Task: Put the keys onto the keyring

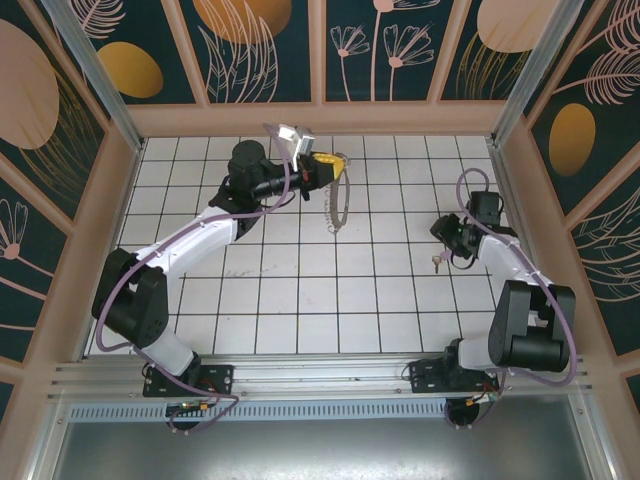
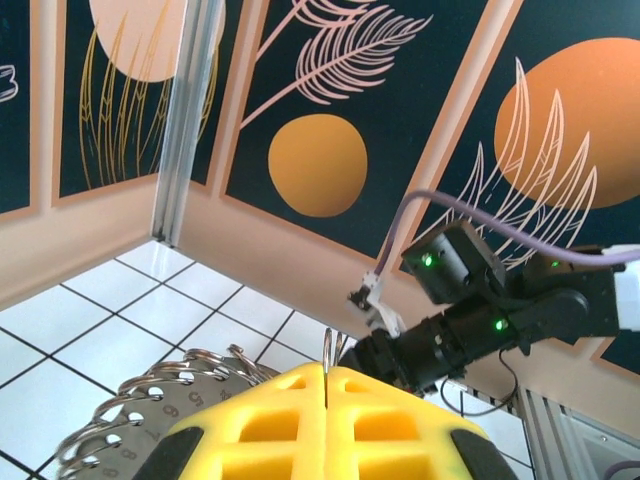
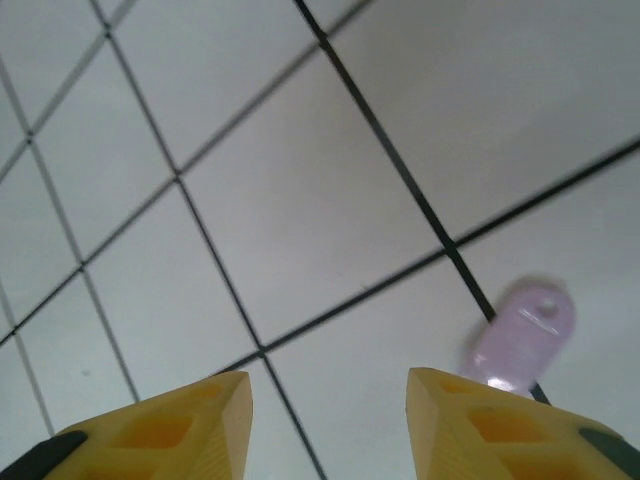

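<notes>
The keyring [image 1: 336,208] is a thin pale hoop fringed with small wire rings, hanging on edge over the back-middle tiles. My left gripper [image 1: 328,166] is shut on its top. In the left wrist view the yellow fingers [image 2: 250,420] pinch a thin wire loop [image 2: 328,348], and the ringed hoop [image 2: 140,405] spreads to the lower left. A tiny key [image 1: 437,262] lies on a tile at the right, just below my right gripper [image 1: 445,246]. In the right wrist view that gripper [image 3: 330,385] stands open over bare tile, and a blurred pale lilac rounded piece with a hole [image 3: 522,335] lies beside its right fingertip.
Patterned dark walls with wooden frames close in the white tiled floor [image 1: 300,290] on three sides. A metal post [image 2: 185,120] stands in the back left corner. The right arm [image 2: 490,310] with its green lights and cable shows beyond the left fingers.
</notes>
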